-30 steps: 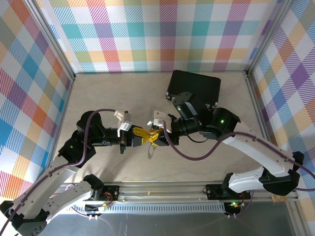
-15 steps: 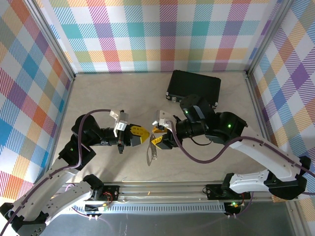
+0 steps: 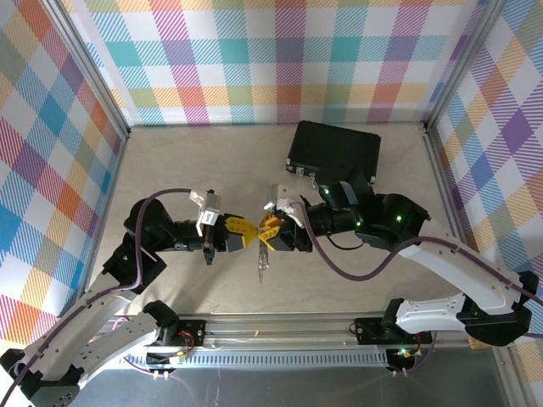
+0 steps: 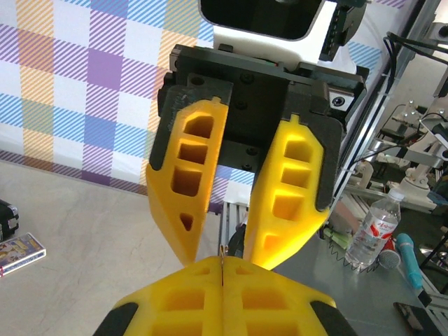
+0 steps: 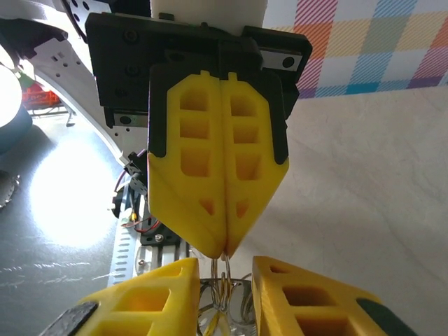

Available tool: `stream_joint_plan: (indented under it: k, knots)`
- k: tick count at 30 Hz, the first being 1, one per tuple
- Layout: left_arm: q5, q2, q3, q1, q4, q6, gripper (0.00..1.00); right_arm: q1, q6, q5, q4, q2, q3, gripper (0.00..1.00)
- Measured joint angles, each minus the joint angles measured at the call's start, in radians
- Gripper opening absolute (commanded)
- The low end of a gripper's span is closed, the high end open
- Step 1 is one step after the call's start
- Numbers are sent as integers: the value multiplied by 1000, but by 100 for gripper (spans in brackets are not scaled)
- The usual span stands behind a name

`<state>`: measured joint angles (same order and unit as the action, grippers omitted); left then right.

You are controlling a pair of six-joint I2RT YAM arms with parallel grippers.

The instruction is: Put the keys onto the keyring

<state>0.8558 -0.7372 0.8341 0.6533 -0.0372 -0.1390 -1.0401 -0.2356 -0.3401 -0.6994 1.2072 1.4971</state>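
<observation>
Beige table: arms elbow-bent, tips meeting; left end effector clenched on keyring; right end effector part-spread, grip unclear.

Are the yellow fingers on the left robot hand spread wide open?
No, in the right wrist view the left gripper has its yellow fingers pressed flat together, pinching the thin grey metal keyring at their tips.

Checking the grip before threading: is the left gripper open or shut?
Shut. In the right wrist view, the left gripper has its yellow fingers pressed together, pinching the keyring at the tips.
</observation>
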Motion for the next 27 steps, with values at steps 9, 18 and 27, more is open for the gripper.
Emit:
stream_joint_plan:
  k: [9, 18, 27]
  knots:
    - [0, 0, -4, 0, 1, 0, 0, 0, -13, 19, -12, 1, 0, 0]
    - [-89, -18, 77, 2, 215, 105, 43, 0, -68, 91, -104, 36, 49, 0]
    - [-170, -42, 148, 2, 433, 215, 42, -24, -154, 196, -224, 141, 183, 0]
